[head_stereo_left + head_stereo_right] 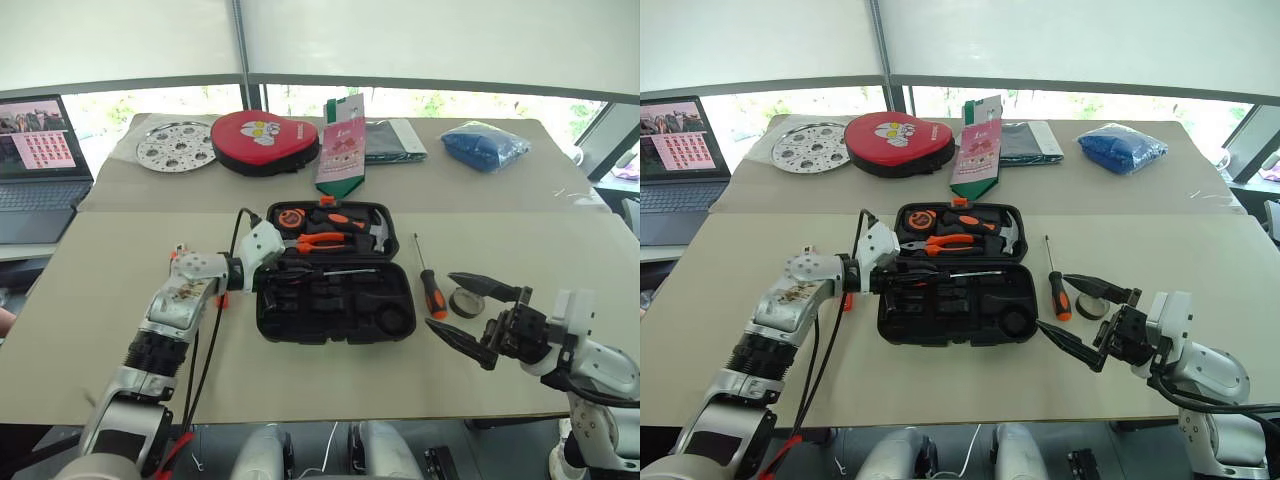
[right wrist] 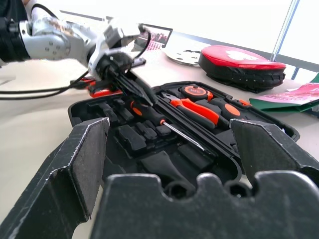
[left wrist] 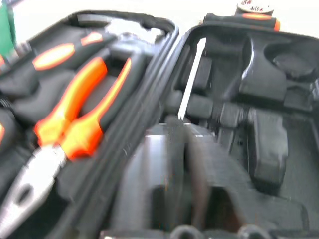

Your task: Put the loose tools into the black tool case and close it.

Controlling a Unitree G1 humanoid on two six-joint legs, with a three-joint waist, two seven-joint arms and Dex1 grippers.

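Your left gripper (image 2: 130, 84) sits over the left end of the black tool case (image 1: 335, 300), jaws closed; whether they pinch the screwdriver (image 2: 164, 124) lying in the case beneath them you cannot tell, since its handle is partly hidden under them. In the left wrist view the jaws are a blur, and of that screwdriver only the shaft is clear. The case lies open near the bench's (image 1: 100, 300) middle; its rear half holds orange-handled pliers (image 1: 328, 240), a hammer (image 1: 375, 232) and a tape measure (image 1: 290, 217). Something orange (image 1: 221, 299) at the case's left edge is mostly covered by your left arm and cannot be identified. The second screwdriver (image 1: 430, 290) and the tape roll (image 1: 466, 302) lie loose on the bench right of the case, the roll partly behind your right gripper (image 1: 466, 312), whose jaws stand wide and empty. Along the far edge sit a perforated metal disc (image 1: 176, 146), a red heart-shaped case (image 1: 265, 140), a pink packet (image 1: 340, 150), a dark folded packet (image 1: 392, 140) and a blue bundle (image 1: 484, 145). A laptop (image 1: 38, 165) is cut off at the left.
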